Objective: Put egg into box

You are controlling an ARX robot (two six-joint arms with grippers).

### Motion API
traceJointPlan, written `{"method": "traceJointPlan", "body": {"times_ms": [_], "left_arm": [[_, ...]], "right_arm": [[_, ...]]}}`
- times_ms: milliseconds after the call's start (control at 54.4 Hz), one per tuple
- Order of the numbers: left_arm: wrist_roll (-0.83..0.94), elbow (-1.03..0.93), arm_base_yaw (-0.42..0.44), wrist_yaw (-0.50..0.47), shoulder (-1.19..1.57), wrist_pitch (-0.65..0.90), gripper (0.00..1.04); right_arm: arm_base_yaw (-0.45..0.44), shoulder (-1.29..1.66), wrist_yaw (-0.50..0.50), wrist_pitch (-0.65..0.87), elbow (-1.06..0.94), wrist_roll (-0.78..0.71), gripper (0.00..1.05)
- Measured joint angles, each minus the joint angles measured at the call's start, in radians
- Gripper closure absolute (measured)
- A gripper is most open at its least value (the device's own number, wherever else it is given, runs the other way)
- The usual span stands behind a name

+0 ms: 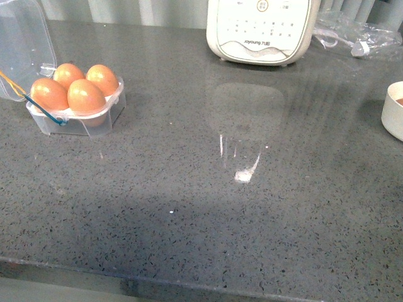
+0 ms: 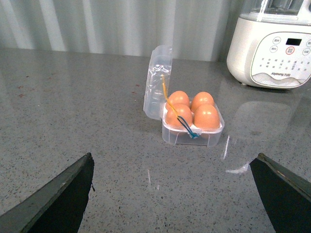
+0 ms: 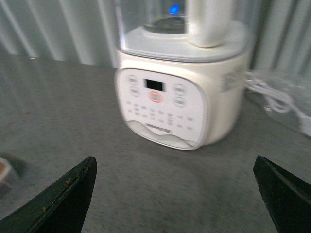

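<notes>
Speckled grey countertop (image 1: pixel 252 239) holds the full box (image 1: pixel 82 126); both arms' jaws gape empty; ribbed wall (image 2: pixel 97 24) behind.

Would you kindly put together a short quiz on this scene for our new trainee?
1. Fill in: the box holds ___ eggs, and its lid is ___.
2. The right gripper faces: A the box; B the white appliance; C the eggs.
3. True or false: the left gripper is open and holds nothing.
Key: 1 four, open; 2 B; 3 true.
</notes>
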Motion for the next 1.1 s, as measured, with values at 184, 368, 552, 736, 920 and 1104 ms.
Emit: {"method": "traceJointPlan", "body": {"times_ms": [184,368,552,736,920,1104], "left_arm": [[0.000,0.000,0.000,0.000,0.000,0.000,0.07],[0.000,0.000,0.000,0.000,0.000,0.000,0.07],[0.000,0.000,0.000,0.000,0.000,0.000,0.07],[0.000,0.000,0.000,0.000,0.000,-0.001,0.07],[0.000,0.000,0.000,0.000,0.000,-0.001,0.07],[0.000,0.000,0.000,0.000,0.000,-0.001,0.07]], "right_arm": [[-0.225,-0.276,-0.018,-0.020,-0.212,-0.010,0.07],[-0.466,-0.458,-0.059,-0.068,-0.315,-0.045,0.07],[-0.668,-0.598,-0.167,-0.118,-0.381,-0.075,0.10],[-0.651,-0.782,-0.286,-0.216,-0.485,-0.053,0.40],[-0.536,-0.932,-0.168,-0.248,-0.568,-0.053,0.70],[-0.429,-1.023,-0.062,-0.281,-0.639,-0.054,1.02]]}}
